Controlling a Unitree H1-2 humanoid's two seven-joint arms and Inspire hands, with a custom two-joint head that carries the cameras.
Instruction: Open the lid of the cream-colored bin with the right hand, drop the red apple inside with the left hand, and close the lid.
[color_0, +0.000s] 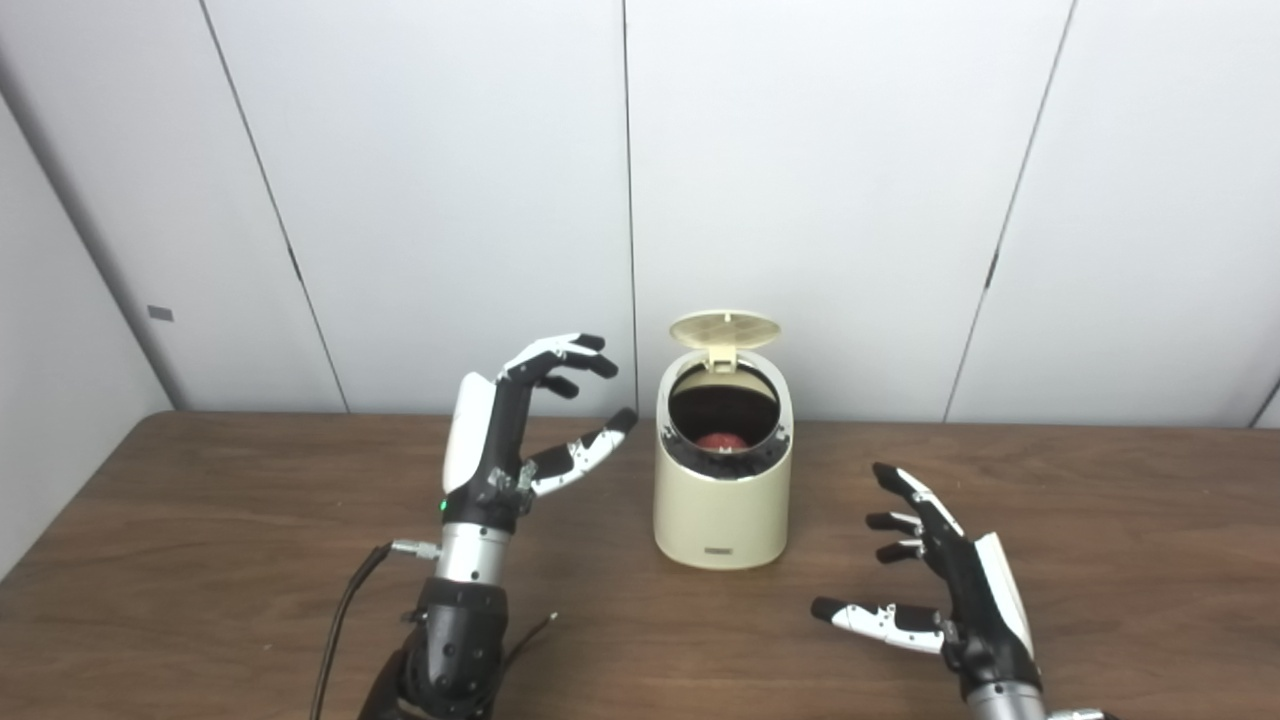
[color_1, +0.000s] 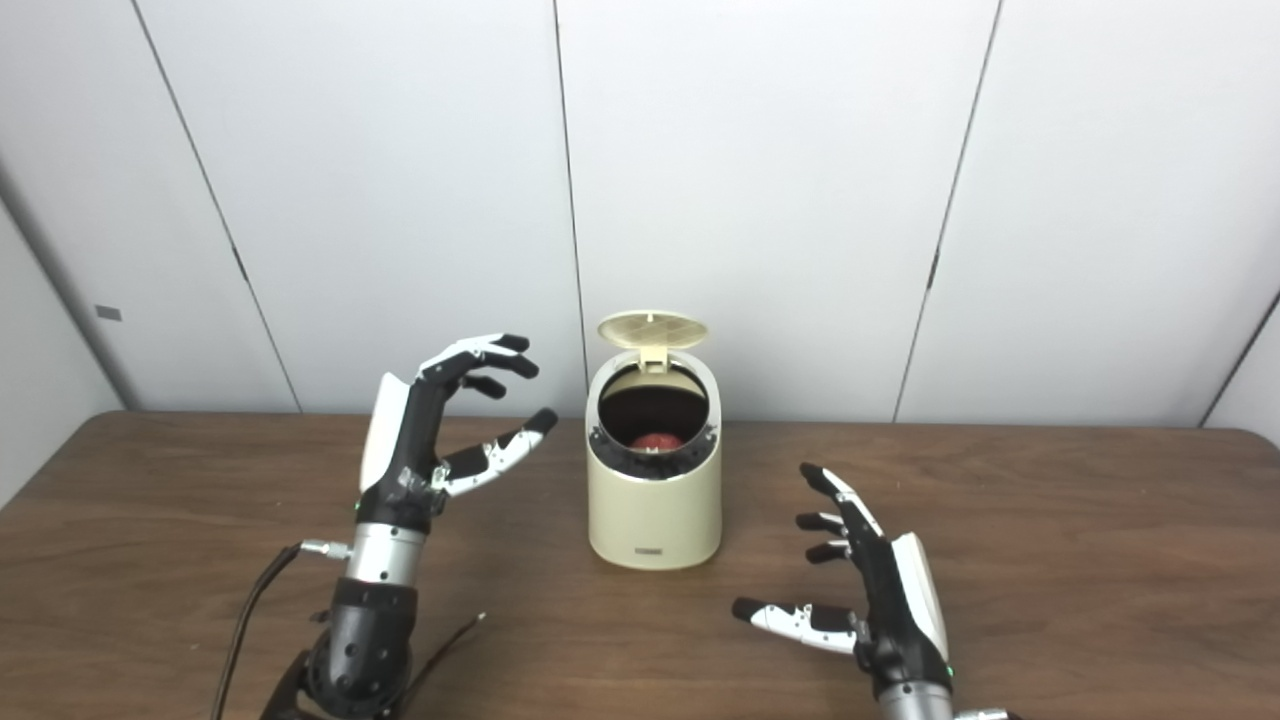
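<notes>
Apple (color_0: 721, 441) inside the bin (color_0: 722, 500) (lid (color_0: 725, 329) up) — left hand (color_0: 520, 430) and right hand (color_0: 945, 570) spread, empty.

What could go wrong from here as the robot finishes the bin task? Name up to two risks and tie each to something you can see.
1. The lid stands upright at the back of the bin, while the open right hand is low and in front; reaching over could knock the light-looking bin.
2. The open left hand hangs close beside the bin, so a careless withdrawal might nudge it. The apple already lies inside.
</notes>
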